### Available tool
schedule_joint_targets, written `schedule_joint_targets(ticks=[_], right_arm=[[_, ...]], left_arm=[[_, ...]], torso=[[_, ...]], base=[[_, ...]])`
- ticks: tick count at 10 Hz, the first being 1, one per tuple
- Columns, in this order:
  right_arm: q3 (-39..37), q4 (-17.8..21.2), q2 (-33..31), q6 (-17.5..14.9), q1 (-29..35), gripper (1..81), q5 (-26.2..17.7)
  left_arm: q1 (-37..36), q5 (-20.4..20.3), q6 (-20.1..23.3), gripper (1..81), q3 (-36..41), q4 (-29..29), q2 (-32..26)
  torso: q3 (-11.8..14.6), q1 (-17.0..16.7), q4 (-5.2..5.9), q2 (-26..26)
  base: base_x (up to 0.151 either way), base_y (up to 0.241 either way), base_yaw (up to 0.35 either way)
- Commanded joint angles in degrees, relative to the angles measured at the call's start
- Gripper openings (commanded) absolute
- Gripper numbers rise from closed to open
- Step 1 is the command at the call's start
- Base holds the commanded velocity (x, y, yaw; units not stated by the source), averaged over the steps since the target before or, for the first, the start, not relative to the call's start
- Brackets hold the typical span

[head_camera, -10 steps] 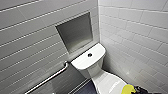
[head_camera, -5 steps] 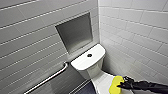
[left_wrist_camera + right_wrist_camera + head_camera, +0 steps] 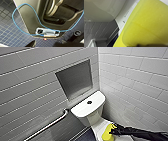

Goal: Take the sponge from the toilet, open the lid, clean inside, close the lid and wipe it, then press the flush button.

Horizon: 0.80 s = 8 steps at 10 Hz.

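Far L of the R gripper (image 3: pixel 113 132), a round metal bar (image 3: pixel 47 125) is running slantwise along the wall (image 3: pixel 25 84), which is showing wide, glossy pale-grey tiles w/ thin grout lines. Closer in, up & L of the gripper, a squarish niche (image 3: pixel 75 79) is sitting recessed in those tiles, grey & matte inside. Beyond the gripper, a bit L, the toilet (image 3: pixel 83 112) is showing a white, glossy tank top, rectangular w/ rounded corners. The small dark round button (image 3: pixel 89 102) is sitting at its centre. The lid (image 3: pixel 98 128), smooth glossy white, is lying down just beside & under the gripper.

The sponge (image 3: pixel 108 134) is sitting at the gripper's tip, on its L side, over the lid. It's a bright yellow block, soft-looking, fine-pored, w/ rounded edges. In the R wrist view it's looming large next to white glossy ceramic. The gripper is clamping it, closed in to the sponge's width. Can't tell if the sponge is touching the lid.

The black arm (image 3: pixel 145 134) is reaching in from the R. In the L wrist view, a thin blue cable (image 3: pixel 15 11) is looping above a floor (image 3: pixel 7 28) of small dark square tiles.
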Motion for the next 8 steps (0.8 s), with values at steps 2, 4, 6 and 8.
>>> schedule_joint_targets(ticks=[2,4,6,8], right_arm=[[-14.0,1.5,7.5,11.1,4.7,1.0,4.8],[-1.6,0.3,-2.1,10.6,0.0,1.0,14.0],[6.4,-5.1,-9.6,10.8,-6.8,1.0,22.8],[6.4,-5.7,-12.7,10.8,-13.4,1.0,27.5]], left_arm=[[1.5,5.4,0.0,81.1,-0.2,-0.1,-1.1],[1.5,5.4,0.0,81.1,-0.1,-0.1,-1.0],[1.6,5.4,0.0,81.1,-0.2,0.0,-0.7],[1.5,5.4,0.1,81.1,-0.2,0.2,-0.4]], torso=[[0.0,0.0,0.0,0.0],[0.0,0.0,0.0,0.0],[0.0,0.0,0.0,0.0],[0.0,0.0,0.0,0.0]], base=[[0.0,0.0,0.0],[0.0,0.0,0.0],[0.0,0.0,0.0],[0.0,0.0,0.0]])
